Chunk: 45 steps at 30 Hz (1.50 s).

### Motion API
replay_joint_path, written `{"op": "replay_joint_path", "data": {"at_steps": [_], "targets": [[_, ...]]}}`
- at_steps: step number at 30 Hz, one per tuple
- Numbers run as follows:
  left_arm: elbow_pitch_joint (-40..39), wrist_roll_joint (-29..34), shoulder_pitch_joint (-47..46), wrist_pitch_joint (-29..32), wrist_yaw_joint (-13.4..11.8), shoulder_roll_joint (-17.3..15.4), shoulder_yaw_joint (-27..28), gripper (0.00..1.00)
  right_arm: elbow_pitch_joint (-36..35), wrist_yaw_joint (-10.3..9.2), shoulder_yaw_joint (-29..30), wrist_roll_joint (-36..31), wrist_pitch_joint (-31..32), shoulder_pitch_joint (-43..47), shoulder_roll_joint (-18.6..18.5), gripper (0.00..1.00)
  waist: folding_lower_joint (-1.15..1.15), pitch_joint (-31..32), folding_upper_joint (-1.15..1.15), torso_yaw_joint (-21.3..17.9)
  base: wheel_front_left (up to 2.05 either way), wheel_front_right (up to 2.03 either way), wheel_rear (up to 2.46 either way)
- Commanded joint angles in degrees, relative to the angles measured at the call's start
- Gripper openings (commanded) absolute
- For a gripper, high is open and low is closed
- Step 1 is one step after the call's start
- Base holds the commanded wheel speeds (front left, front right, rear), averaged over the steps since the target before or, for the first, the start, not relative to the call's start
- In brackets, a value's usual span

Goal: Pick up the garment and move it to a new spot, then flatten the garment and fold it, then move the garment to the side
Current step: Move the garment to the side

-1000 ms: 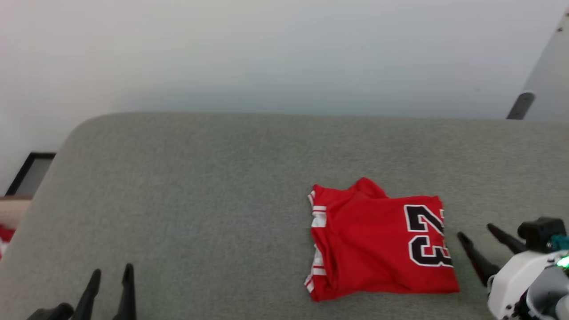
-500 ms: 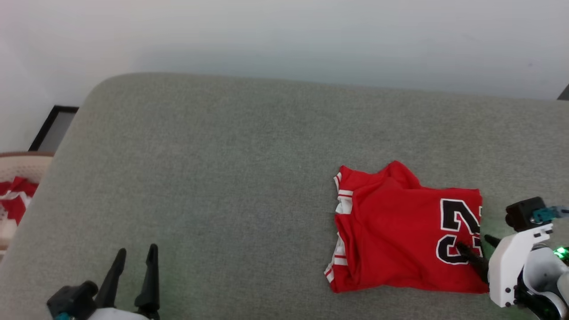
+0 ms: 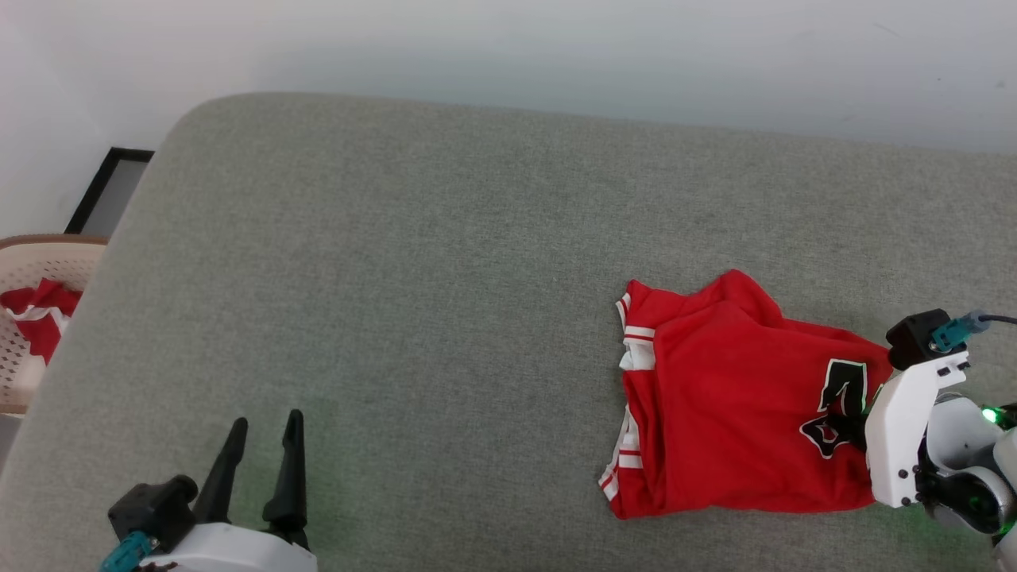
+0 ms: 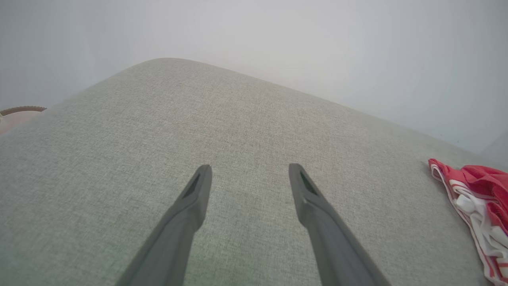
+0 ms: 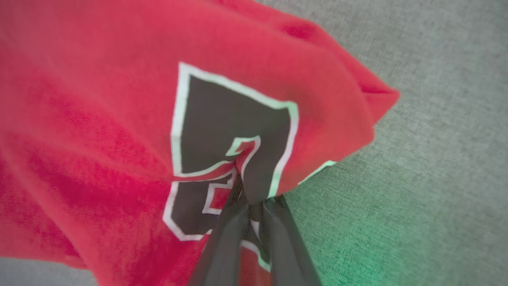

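Right gripper [image 5: 253,201], apart a second ago, now clamped on shirt [image 3: 731,397] at 3 o'clock edge; ready to lift. Left gripper [image 3: 266,435] apart.

A home-like room is suggested: a broad grey-green cloth-covered table [image 3: 445,278] is set against a plain pale wall [image 3: 508,40], a perforated laundry basket [image 3: 24,266] holding red-and-white clothes [image 3: 40,306] is seen at the left edge, and a red garment [image 3: 731,397] is seen on the table at the right.
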State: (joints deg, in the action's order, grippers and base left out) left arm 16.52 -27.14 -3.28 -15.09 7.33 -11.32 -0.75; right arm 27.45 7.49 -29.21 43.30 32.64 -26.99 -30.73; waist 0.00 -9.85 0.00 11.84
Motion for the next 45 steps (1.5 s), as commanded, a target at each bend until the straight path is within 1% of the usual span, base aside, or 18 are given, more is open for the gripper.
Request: {"op": "replay_joint_path", "data": {"at_steps": [1,4,8,15,19,24,28,35,38,40,41,45], "targets": [[0.17,0.51,-0.48,-0.03,0.22,0.17,0.22,1.00,1.08,-0.01,-2.41,0.62,1.15,1.19,0.55,0.00,0.00,0.05,0.00,0.04,0.00,0.00,0.00],[0.46,0.76,-0.60,-0.03,0.22,0.49,0.62,1.00,-0.38,0.00,-4.16,1.52,1.97,-0.47,-0.82,0.00,0.00,0.49,0.00,-0.12,0.00,0.00,0.00],[0.33,1.24,-0.40,-0.03,0.22,0.50,0.91,1.00,-3.08,0.00,-6.13,1.16,1.95,-3.17,-3.45,0.00,0.00,1.42,0.00,-0.55,0.00,0.00,0.00],[-0.19,1.60,0.25,-0.01,0.22,0.00,1.07,1.00,-10.56,-0.01,-8.85,-0.67,3.35,-8.08,-7.71,0.00,0.00,2.58,0.00,-2.37,0.00,0.00,0.00],[-0.24,1.66,0.04,-0.01,0.22,-0.30,0.66,1.00,-14.79,-0.01,-8.76,-2.14,4.78,-11.00,-9.88,0.00,0.00,2.78,0.00,-3.85,0.00,0.00,0.00],[-0.47,1.80,-1.44,-0.01,0.22,-0.74,-0.13,1.00,-18.06,-0.01,-7.33,-2.41,6.99,-13.47,-11.34,0.00,0.00,2.12,0.00,-6.23,0.00,0.00,0.00],[-1.07,2.05,-3.06,0.00,0.22,-0.80,-0.88,1.00,-18.98,-0.02,-6.63,-2.68,8.18,-14.84,-12.70,0.00,0.00,0.58,0.00,-8.47,0.00,0.00,0.00],[-1.92,2.81,-6.35,0.00,0.22,-1.27,-1.93,1.00,-18.80,-0.02,-6.85,-3.34,7.37,-17.70,-15.63,0.00,0.00,-2.85,0.00,-12.40,0.00,0.00,0.00],[-2.28,3.06,-8.42,0.00,0.22,-1.62,-2.76,1.00,-17.74,-0.03,-7.38,-3.64,5.82,-19.49,-17.24,0.00,0.00,-4.81,0.00,-14.13,0.00,0.00,0.00],[-2.52,3.46,-10.53,0.00,0.22,-2.09,-3.39,1.00,-16.32,-0.03,-8.21,-3.51,3.46,-21.39,-18.55,0.00,0.00,-6.90,0.00,-15.74,0.00,0.00,0.00],[-2.52,3.46,-10.53,0.00,0.22,-2.09,-3.39,1.00,-16.32,-0.03,-8.21,-3.51,3.46,-21.39,-18.55,0.00,0.00,-6.90,0.00,-15.74,0.00,0.00,0.00],[-2.34,3.19,-13.79,0.00,0.22,-3.36,-5.06,1.00,-13.66,-0.03,-10.00,-4.03,-0.13,-23.80,-20.49,0.00,0.00,-9.49,0.00,-17.55,0.00,0.00,0.00]]}}
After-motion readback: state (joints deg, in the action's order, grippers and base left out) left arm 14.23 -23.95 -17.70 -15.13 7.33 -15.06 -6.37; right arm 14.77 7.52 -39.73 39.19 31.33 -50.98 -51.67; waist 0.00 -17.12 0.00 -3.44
